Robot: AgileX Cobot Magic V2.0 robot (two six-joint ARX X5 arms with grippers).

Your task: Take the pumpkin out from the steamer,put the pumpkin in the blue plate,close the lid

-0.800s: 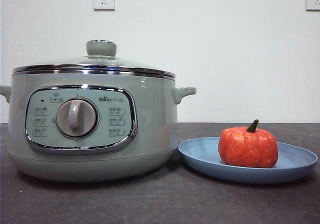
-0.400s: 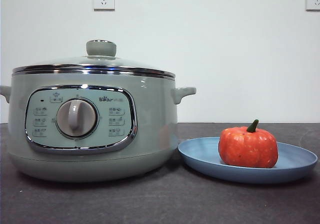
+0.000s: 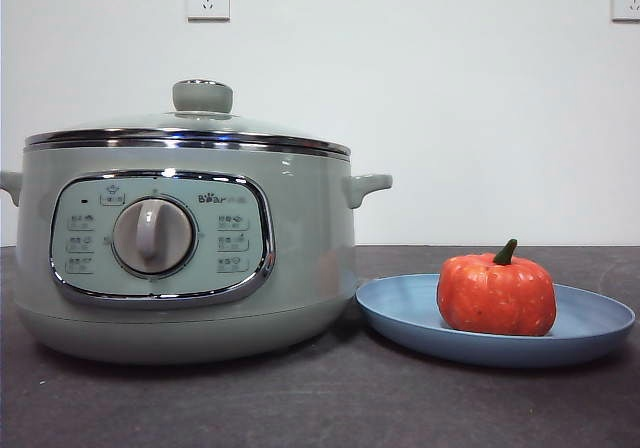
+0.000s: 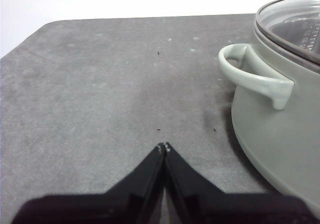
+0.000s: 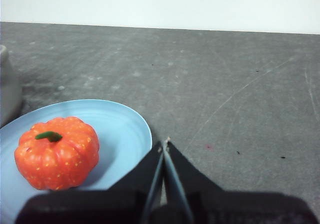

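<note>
Orange-red ribbed toy pumpkin (image 3: 496,294) is sitting on the wide light-blue plate (image 3: 590,326), just beside the sage-green steamer (image 3: 300,228). Chrome-rimmed glass lid (image 3: 190,128) is resting on the steamer. Left gripper (image 4: 163,146) and right gripper (image 5: 164,142) are hovering with fingers together, empty. Nothing appears left undone.

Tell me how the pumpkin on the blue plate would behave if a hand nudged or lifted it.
The pumpkin looks squat and flat-bottomed, so a nudge would probably slide it across the blue plate rather than roll it. Its ribbed skin looks smooth, so it may slip in a pinch. The short stem seems too small to grip reliably.
</note>
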